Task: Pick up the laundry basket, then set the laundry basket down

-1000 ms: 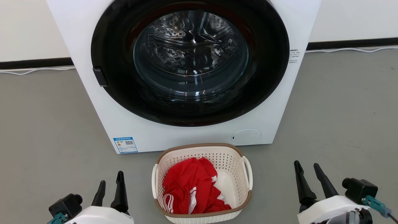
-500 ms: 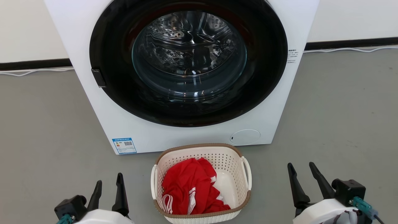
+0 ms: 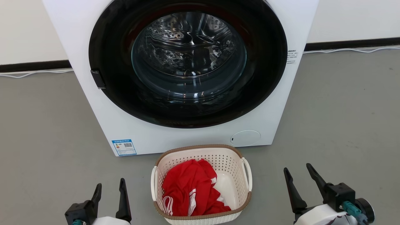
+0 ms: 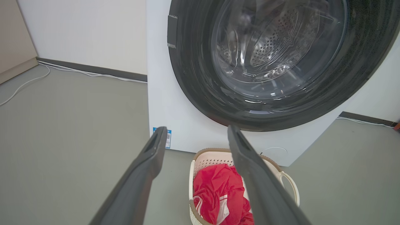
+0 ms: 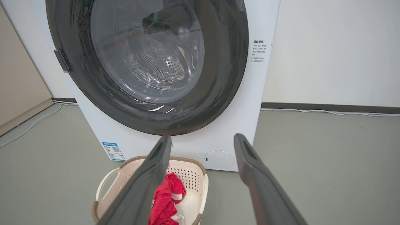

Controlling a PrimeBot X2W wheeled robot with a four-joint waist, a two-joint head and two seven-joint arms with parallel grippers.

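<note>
Laundry basket (image 3: 225, 161) sits on the grey floor (image 3: 343, 125) just in front of the white washing machine (image 3: 103, 125), with a red garment (image 3: 187, 187) inside. On my head view the machine's blue label (image 3: 124, 147) carries a QR code and print too small for me to read, and so is the black text (image 3: 292, 57) right of the door. My left gripper (image 3: 111, 182) and right gripper (image 3: 297, 167) flank the basket, both spread wide, empty and clear of it. A dark skirting (image 3: 31, 65) and a white cable (image 3: 343, 50) run along the far wall. My left wrist view shows a beige panel (image 4: 12, 37) at far left. On my right wrist view the side text is a few lines of small characters that I cannot make out, and a round cover (image 5: 219, 160) sits low on the machine's front.
</note>
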